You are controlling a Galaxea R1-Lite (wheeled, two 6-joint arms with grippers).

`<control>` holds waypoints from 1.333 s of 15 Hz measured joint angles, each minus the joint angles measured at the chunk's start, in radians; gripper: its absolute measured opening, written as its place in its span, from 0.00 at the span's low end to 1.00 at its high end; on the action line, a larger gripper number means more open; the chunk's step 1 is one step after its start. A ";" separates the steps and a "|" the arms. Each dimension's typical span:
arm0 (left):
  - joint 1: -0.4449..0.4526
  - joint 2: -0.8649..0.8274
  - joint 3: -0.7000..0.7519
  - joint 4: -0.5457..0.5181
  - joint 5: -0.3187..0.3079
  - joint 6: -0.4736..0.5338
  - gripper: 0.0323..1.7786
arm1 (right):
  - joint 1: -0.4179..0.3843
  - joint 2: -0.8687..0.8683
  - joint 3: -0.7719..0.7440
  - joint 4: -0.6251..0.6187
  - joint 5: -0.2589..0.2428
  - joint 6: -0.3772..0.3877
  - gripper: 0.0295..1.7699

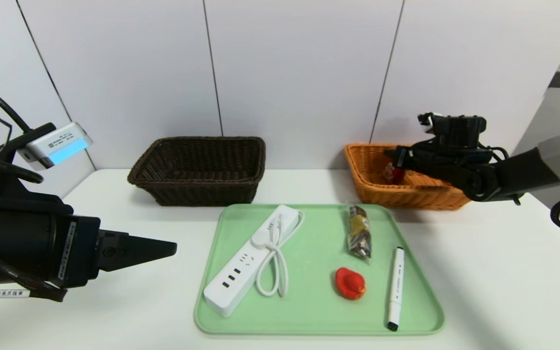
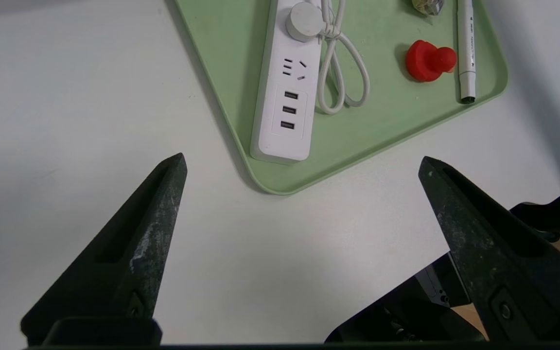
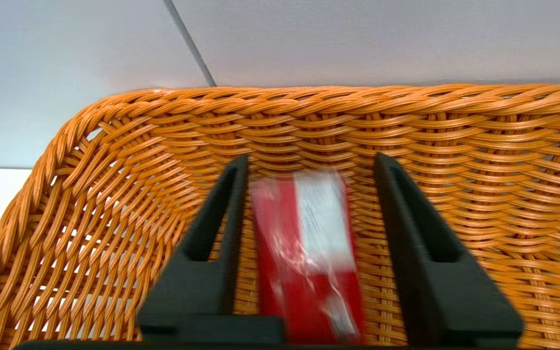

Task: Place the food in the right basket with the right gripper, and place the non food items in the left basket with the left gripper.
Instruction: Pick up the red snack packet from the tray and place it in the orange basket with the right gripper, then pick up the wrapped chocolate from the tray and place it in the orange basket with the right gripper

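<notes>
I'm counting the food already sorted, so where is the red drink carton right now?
The red drink carton is inside the orange basket at the table's right rear, between the open fingers of the right gripper.

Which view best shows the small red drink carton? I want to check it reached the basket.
The right wrist view: the small red drink carton fills the gap between parted fingers, inside the orange woven basket. The head view shows only a red sliver; the left wrist view, nothing.

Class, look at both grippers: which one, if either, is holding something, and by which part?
Neither. The right gripper stands open inside the orange basket, gaps beside the red carton. The left gripper is open, empty.
</notes>
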State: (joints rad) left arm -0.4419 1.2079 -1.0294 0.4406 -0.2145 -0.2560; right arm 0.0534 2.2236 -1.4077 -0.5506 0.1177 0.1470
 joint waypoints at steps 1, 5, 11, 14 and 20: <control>0.000 0.000 0.000 0.000 0.001 0.000 0.95 | 0.000 -0.001 0.000 0.000 -0.001 0.000 0.58; 0.000 -0.001 0.001 0.001 0.001 0.000 0.95 | 0.005 -0.078 0.000 0.025 -0.027 -0.004 0.74; 0.000 -0.001 0.004 0.000 0.001 0.000 0.95 | 0.089 -0.370 -0.034 0.473 -0.051 0.009 0.86; -0.003 -0.002 0.012 0.000 0.001 -0.002 0.95 | 0.184 -0.497 -0.083 0.794 -0.068 0.033 0.89; -0.008 -0.015 0.023 0.000 0.001 -0.006 0.95 | 0.413 -0.572 -0.220 1.292 -0.126 0.331 0.93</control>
State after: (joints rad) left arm -0.4498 1.1926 -1.0064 0.4411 -0.2136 -0.2615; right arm 0.4660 1.6519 -1.6279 0.7417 -0.0081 0.4785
